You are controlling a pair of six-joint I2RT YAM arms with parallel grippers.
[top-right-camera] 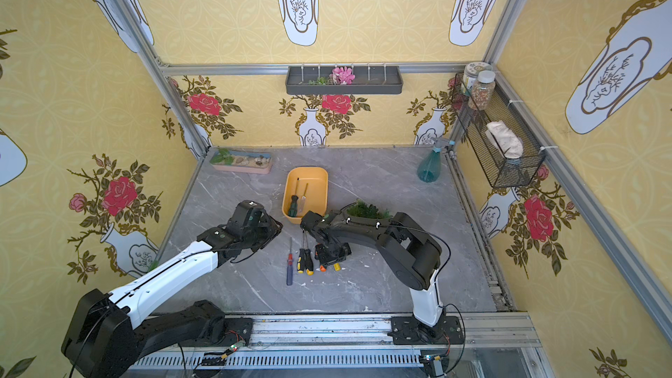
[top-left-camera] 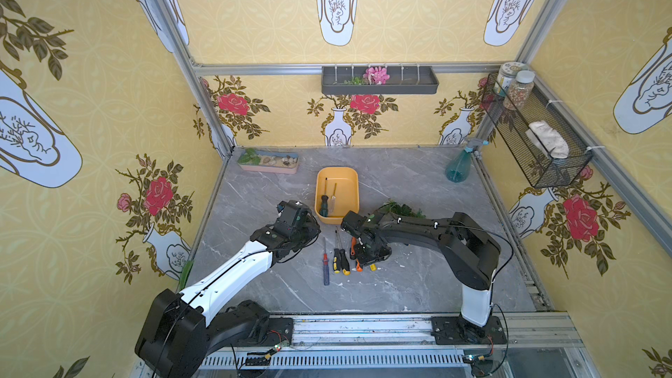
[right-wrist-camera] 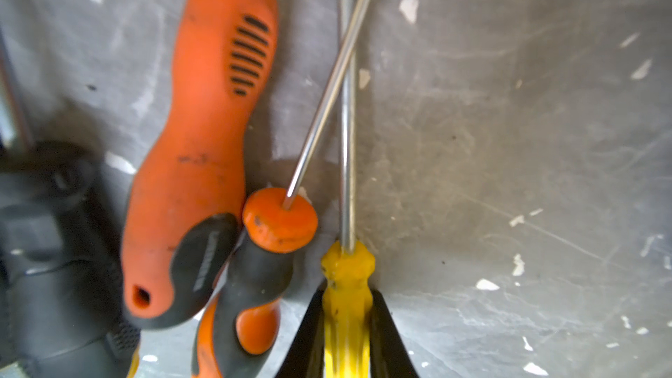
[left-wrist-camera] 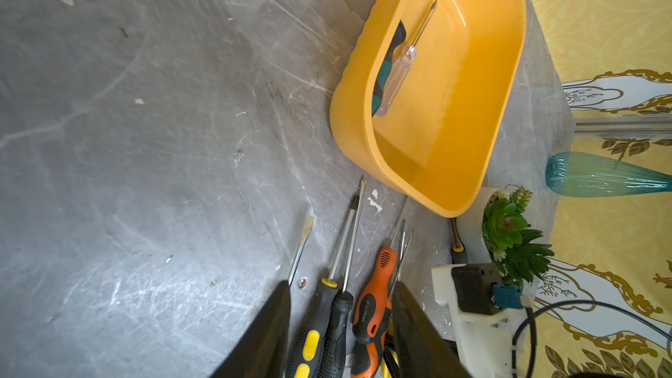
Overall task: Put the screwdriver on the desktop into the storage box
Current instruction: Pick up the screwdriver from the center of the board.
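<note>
My right gripper (right-wrist-camera: 348, 296) is down at the right end of the row, jaws pinched narrow on the yellow-handled screwdriver (right-wrist-camera: 347, 278), one pad on each side of the handle. I'd say the handle was picked because it is the fat part and the outermost tool, so there is bare desktop (top-left-camera: 400, 285) on its right for a finger. It lies flat, not lifted yet. Its shaft runs far, toward the storage box (top-left-camera: 347, 190). The shaft of the orange-and-black screwdriver (right-wrist-camera: 262, 267) crosses it, so a lift may drag that one. The big orange screwdriver (right-wrist-camera: 203, 121) lies touching that neighbour on its left.

My left gripper (left-wrist-camera: 340, 289) hangs over the left part of the row, jaws partly apart, holding nothing and touching nothing that I can see. Probably parked to keep out of the way.

Also on the desktop are the black-and-yellow pair (left-wrist-camera: 327, 321) and a slim red-and-blue screwdriver (top-left-camera: 326, 265), leftmost. The box sits just far of the row and holds a green-handled screwdriver (top-left-camera: 323, 205) and a clear-handled screwdriver (left-wrist-camera: 398, 78). So the task looks partly done.
</note>
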